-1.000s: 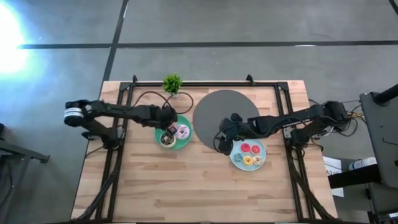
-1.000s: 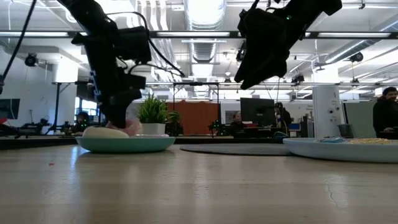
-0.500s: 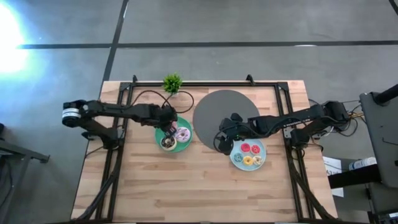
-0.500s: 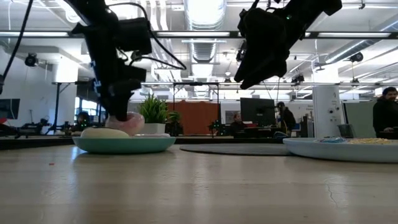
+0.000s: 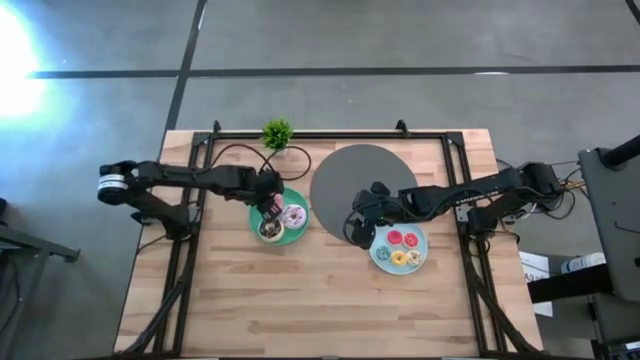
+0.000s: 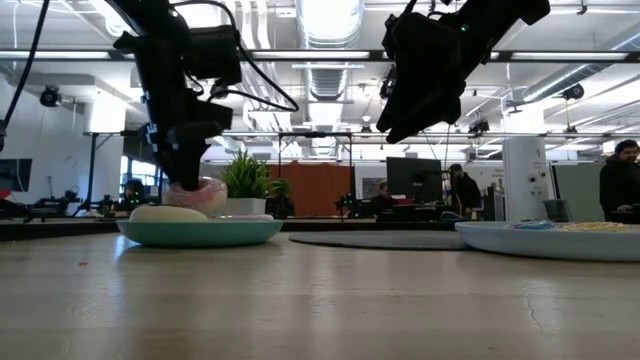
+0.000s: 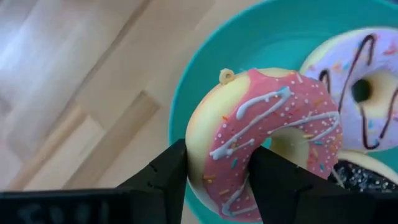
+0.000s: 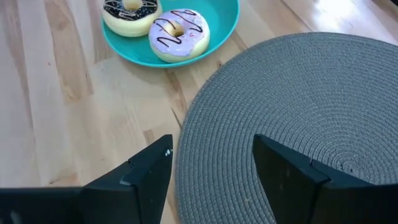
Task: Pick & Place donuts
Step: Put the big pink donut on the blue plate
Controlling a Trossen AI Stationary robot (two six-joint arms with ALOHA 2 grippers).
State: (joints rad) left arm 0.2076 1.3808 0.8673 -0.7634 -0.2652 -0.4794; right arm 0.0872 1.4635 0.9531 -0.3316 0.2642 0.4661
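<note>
A pink sprinkled donut (image 7: pixel 267 130) stands tilted over the green plate (image 7: pixel 205 81), with my left gripper (image 7: pixel 217 171) shut on it at the plate's far left part (image 5: pixel 270 205). On the same plate lie a chocolate donut (image 5: pixel 270 229) and a pink-white donut (image 5: pixel 293 214). Several mini donuts (image 5: pixel 403 248) lie on the light-blue plate (image 5: pixel 378 258). My right gripper (image 5: pixel 357 232) hangs open and empty above the near edge of the grey mat (image 5: pixel 365 175), between the two plates. My left gripper has the pink donut's ring (image 7: pixel 217 149) between its two fingers, one finger (image 7: pixel 165 180) outside the ring and the other in front of the hole. The fingers come from above, slanting down. The donut is tilted, icing toward the wrist camera. The fingers hide its lower edge.
A small potted plant (image 5: pixel 277 132) stands at the table's far edge, behind the green plate. The round grey mat fills the middle far part. Bare wood (image 5: pixel 300 300) stretches along the near side. People and desks show in the room behind.
My left gripper has risen a little from the green plate and drawn slightly toward the table's left edge. The pink donut, earlier mostly hidden under the fingers, now shows tilted at the fingertips above the other donuts.
</note>
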